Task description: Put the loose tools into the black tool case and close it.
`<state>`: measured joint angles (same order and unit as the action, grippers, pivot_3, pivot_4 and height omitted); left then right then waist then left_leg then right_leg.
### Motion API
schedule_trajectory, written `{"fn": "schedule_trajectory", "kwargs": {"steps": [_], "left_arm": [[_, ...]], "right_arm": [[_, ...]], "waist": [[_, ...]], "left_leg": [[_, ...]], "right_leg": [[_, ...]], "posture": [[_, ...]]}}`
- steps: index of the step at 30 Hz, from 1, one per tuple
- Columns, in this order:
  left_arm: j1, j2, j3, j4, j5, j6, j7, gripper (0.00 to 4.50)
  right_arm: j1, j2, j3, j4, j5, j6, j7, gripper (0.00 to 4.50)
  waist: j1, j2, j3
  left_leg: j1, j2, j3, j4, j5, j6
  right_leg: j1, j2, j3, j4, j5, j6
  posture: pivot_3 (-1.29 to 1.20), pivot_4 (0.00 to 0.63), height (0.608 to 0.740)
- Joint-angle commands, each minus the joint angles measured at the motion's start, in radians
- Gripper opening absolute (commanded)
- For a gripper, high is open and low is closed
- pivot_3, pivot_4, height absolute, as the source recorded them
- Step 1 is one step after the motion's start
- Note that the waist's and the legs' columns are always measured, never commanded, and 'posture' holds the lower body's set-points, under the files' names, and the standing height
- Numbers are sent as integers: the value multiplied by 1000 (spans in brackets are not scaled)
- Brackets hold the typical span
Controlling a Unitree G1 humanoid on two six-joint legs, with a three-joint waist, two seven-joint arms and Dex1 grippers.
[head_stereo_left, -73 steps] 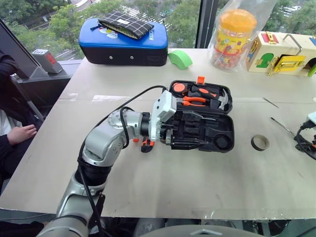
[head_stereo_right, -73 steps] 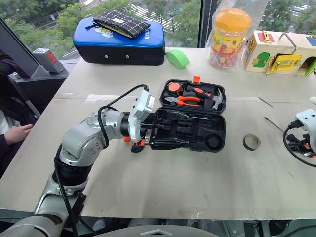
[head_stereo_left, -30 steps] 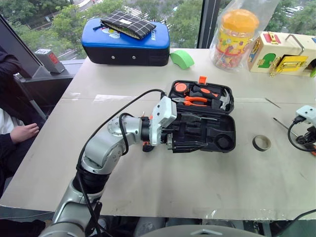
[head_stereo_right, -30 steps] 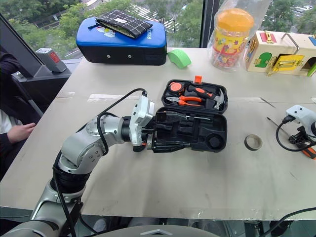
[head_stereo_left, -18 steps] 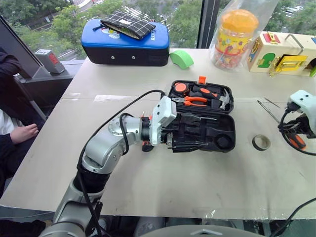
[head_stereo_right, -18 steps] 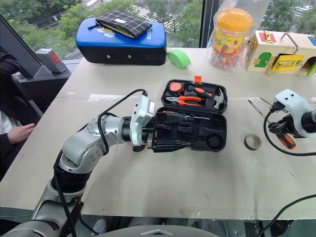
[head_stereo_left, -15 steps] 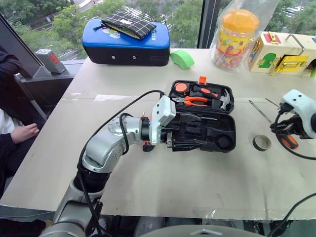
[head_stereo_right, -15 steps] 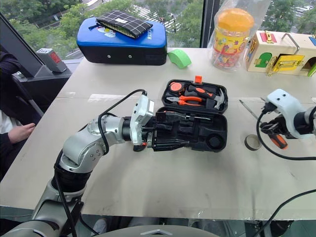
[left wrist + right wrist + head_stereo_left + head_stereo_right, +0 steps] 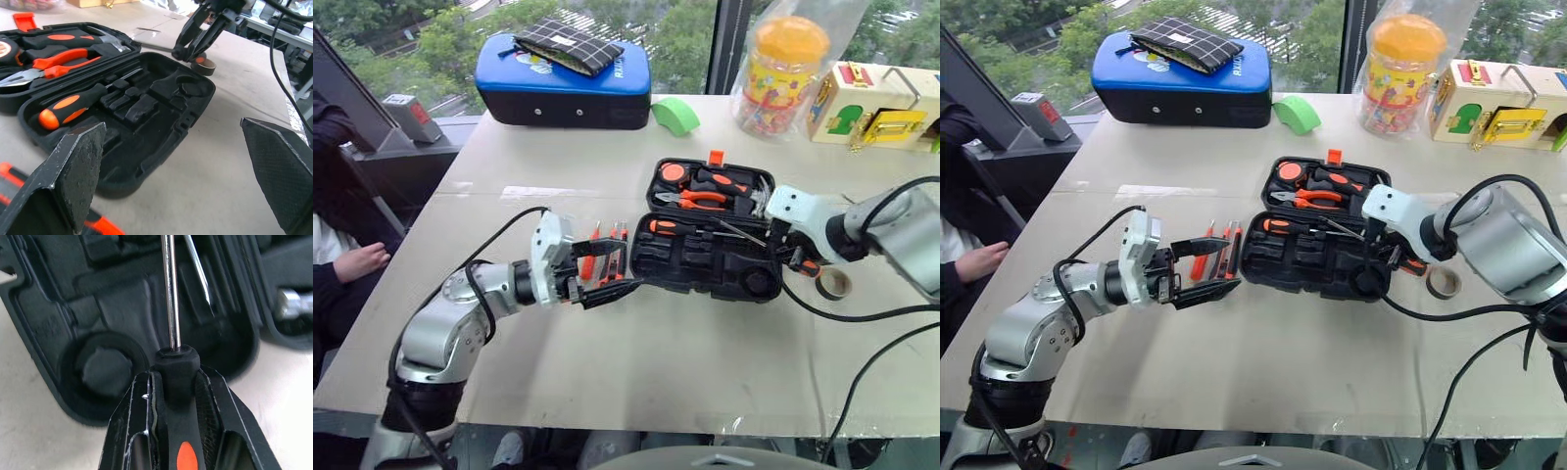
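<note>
The black tool case lies open mid-table, with pliers, a hammer and a tape measure in its far half and one orange-and-black screwdriver in the near half. My right gripper is shut on another orange-and-black screwdriver, whose shaft points over the case's right end near a round recess. My left gripper stands open just left of the case. Slim orange loose tools lie on the table beside its fingers. A small black tape roll sits right of the case.
A blue-topped case with a checked pouch stands at the back left, beside a green arch-shaped block. An orange-lidded jar and a wooden latch box stand at the back right. A person's hand rests at the left.
My left gripper has drawn back leftwards out of the case, uncovering the loose tools. My right gripper has carried the screwdriver left from the table's right side to the case's right end.
</note>
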<state>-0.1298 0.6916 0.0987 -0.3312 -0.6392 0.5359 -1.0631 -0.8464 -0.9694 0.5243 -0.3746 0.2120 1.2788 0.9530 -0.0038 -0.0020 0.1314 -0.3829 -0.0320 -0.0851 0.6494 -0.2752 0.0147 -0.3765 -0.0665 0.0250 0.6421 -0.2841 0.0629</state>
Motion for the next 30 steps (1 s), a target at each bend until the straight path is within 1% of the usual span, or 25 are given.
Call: {"fn": "schedule_trajectory", "kwargs": {"steps": [1,5,8,11,16,19,25,27,29,30], "left_arm": [[37,22,32,-26,7,-47,-24,4500],[68,24,27,-44,8,-65,-24,4500],[78,24,25,-39,14,-82,-27,4500],[81,23,29,-35,18,-93,-24,4500],[100,23,36,-19,31,-121,-30,4500],[106,22,40,-4,35,-143,-34,4500],[86,17,22,16,47,-159,-25,4500],[80,15,15,2,46,-149,-13,4500],[76,15,12,-11,44,-138,-3,4500],[75,15,11,-16,42,-134,0,4500]], "right_arm": [[-85,54,79,74,-52,-74,5,245],[-181,146,167,188,-91,-125,35,245],[-208,184,217,259,-123,-174,64,245],[-224,192,278,298,-169,-234,110,245],[-224,210,311,332,-209,-276,170,245],[-223,252,310,370,-223,-276,187,245],[-204,293,296,428,-257,-307,218,245],[-194,293,286,432,-264,-336,233,1332],[-188,302,248,421,-248,-326,244,2046],[-189,303,234,415,-244,-320,252,2614]], "waist": [[-3,0,0],[-13,-2,-1],[-13,-2,-1],[-13,-3,-2],[-13,-4,-2],[-13,-5,-3],[-17,-9,-5],[-18,-10,-6],[-16,-9,-6],[-15,-9,-6]], "left_leg": [[0,0,0,0,0,0],[1,0,0,-1,0,0],[1,1,-2,-2,0,0],[1,1,-2,-2,0,-1],[1,1,-1,-2,-1,0],[2,1,-2,-2,-1,1],[2,1,-2,-3,-1,1],[3,1,-2,-3,-1,1],[3,0,-2,-3,-1,1],[2,0,-2,-4,-1,1]], "right_leg": [[0,0,0,0,0,0],[-1,-1,1,1,0,0],[-1,0,1,1,0,0],[-1,0,1,1,0,0],[-1,-1,1,1,0,0],[-1,-1,1,1,0,0],[-1,-1,1,2,0,-1],[-1,-1,1,3,0,-1],[-2,-1,1,3,0,-1],[-2,-1,1,3,0,-1]], "posture": [[0,150,740],[0,150,740],[0,150,740],[0,150,740],[0,150,740],[0,150,740],[0,150,740],[0,150,740],[0,150,740],[0,150,740]]}}
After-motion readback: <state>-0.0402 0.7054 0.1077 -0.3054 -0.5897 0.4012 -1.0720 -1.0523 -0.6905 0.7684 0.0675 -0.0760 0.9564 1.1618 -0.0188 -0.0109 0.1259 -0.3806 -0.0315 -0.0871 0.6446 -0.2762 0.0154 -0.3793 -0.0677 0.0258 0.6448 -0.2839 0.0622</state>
